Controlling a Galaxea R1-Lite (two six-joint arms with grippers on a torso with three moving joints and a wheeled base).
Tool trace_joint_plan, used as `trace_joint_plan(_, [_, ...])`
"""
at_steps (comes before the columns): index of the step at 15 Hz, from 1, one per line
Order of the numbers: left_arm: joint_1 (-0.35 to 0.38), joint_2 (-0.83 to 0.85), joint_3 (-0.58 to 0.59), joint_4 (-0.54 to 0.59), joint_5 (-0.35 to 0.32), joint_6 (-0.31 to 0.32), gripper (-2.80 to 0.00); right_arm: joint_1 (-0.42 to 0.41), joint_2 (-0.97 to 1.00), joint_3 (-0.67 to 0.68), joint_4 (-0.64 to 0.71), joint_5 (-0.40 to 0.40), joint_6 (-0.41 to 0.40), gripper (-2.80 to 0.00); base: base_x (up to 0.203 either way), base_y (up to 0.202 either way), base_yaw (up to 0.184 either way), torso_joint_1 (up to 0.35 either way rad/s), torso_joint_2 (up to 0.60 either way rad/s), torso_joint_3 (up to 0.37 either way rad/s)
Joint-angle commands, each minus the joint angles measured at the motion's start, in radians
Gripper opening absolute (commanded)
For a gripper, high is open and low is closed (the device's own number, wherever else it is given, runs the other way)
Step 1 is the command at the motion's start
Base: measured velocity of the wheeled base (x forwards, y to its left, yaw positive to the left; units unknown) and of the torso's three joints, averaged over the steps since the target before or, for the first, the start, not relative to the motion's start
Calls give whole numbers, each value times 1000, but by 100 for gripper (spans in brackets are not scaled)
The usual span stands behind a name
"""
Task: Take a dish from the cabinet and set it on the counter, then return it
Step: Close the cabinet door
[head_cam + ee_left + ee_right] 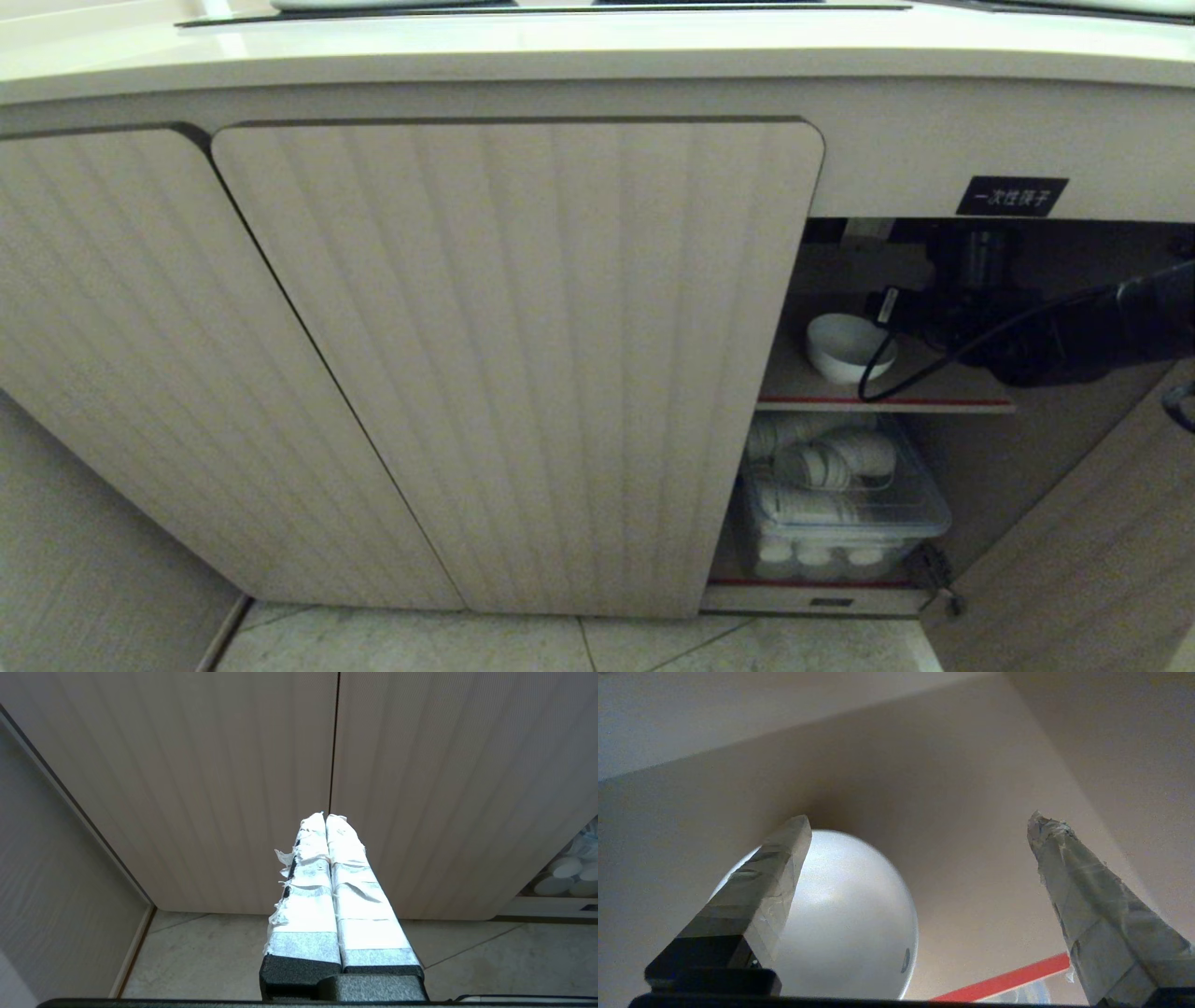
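The dish point(845, 347), a small white bowl, sits on the cabinet's upper shelf point(971, 403), which has a red front edge. The cabinet's right-hand bay stands open beside a closed ribbed door point(523, 355). My right arm point(1055, 336) reaches in from the right, just above the shelf. In the right wrist view my right gripper point(920, 819) is open wide, with nothing between its fingers. One finger point(775, 877) overlaps the dish point(850, 919); whether they touch I cannot tell. My left gripper point(325, 816) is shut and empty, low in front of the closed doors. The counter point(560, 47) runs above.
A clear plastic bin point(920, 523) of white paper cups fills the lower shelf. A black label point(1011, 197) is fixed above the opening. The swung-open door point(1074, 560) stands at the right. A black cable point(920, 369) loops in front of the dish. Tiled floor point(560, 644) lies below.
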Motion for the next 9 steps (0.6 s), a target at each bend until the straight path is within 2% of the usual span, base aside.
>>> trace_joint_plan(1, [0,0,0,-1,0,-1,-280,1,-20,45,-61,0,-15,0,0,0,0,0,0,0])
trace_joint_plan(5, [0,0,-1,0,0,-1,-280,1,-41,79,-88,-1,-30,0,0,0,0,0,0,0])
trace_joint_plan(9, [0,0,0,0,0,-1,-280,1,-75,193,-163,-1,-31,0,0,0,0,0,0,0])
